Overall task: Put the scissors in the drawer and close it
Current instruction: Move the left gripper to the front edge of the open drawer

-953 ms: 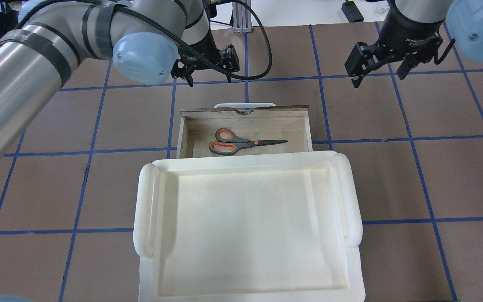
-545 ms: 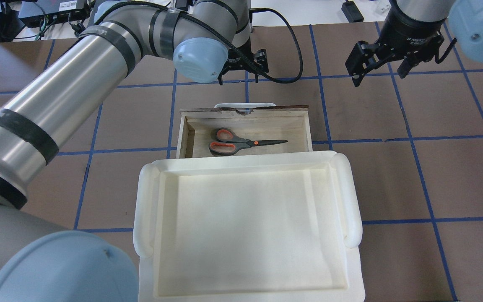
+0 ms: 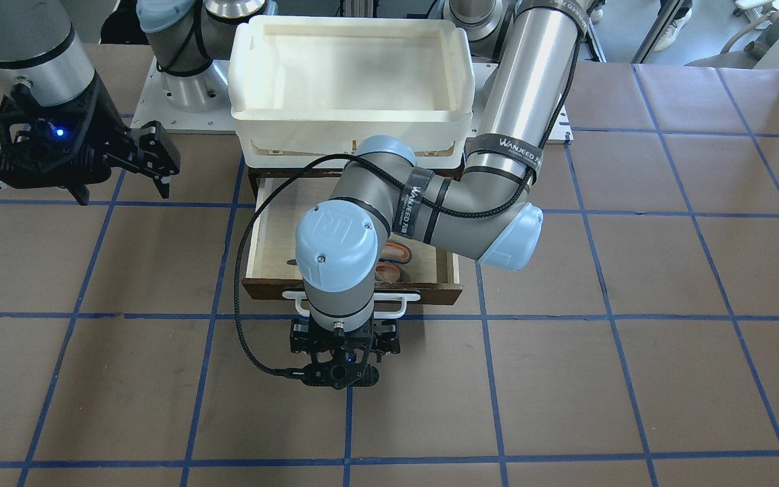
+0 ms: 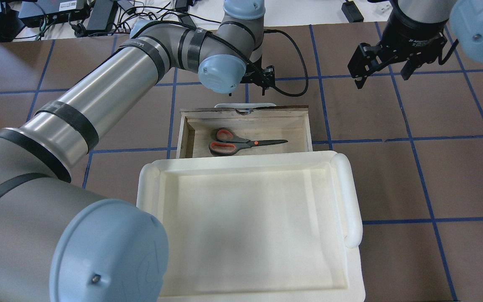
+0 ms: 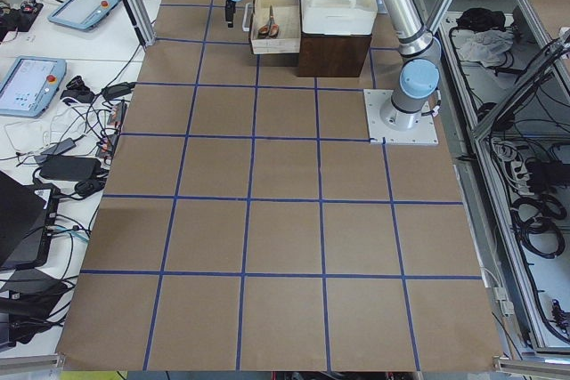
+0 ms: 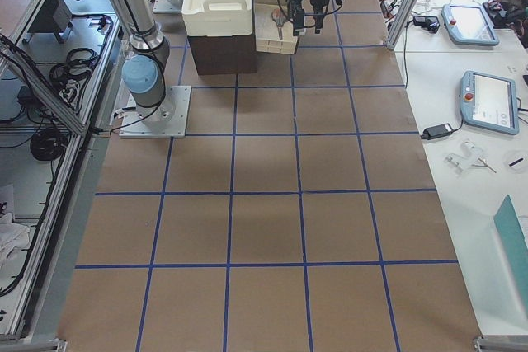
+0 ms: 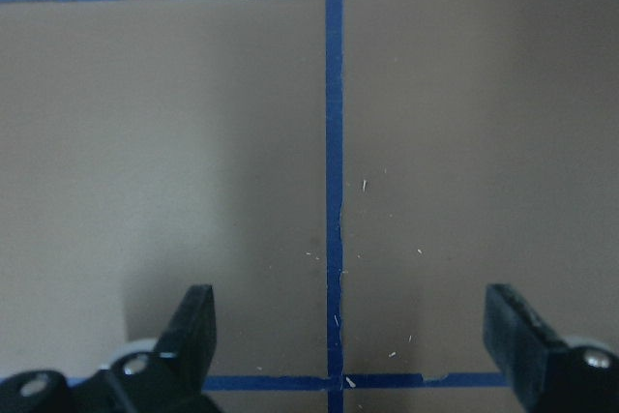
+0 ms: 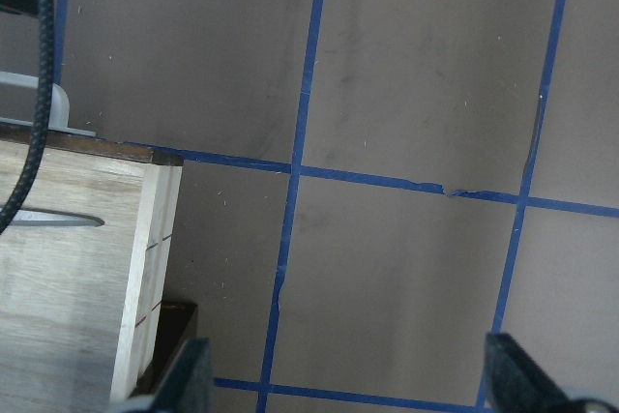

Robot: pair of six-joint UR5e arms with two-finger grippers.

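The scissors (image 4: 241, 142), with orange-and-grey handles, lie flat inside the open drawer (image 4: 266, 126), blades pointing right. In the front-facing view only their handles (image 3: 393, 260) and blade tip show around my left arm. The drawer's white bar handle (image 4: 245, 104) faces away from me. My left gripper (image 3: 342, 352) hangs over the table just beyond that handle, centred on it. The left wrist view shows it (image 7: 353, 336) open and empty above blue tape. My right gripper (image 4: 382, 69) is open and empty, far right of the drawer; its wrist view (image 8: 350, 379) shows the drawer's corner (image 8: 77, 268).
A cream-white plastic tray (image 4: 352, 197) sits on top of the dark cabinet that the drawer slides out of, nearer my base. The brown table carries a blue tape grid (image 4: 321, 84). Cables and devices lie beyond the far table edge.
My left arm has swung right, carrying its gripper from near the handle's left end to in front of the handle's middle. The right arm, drawer and scissors have not moved.
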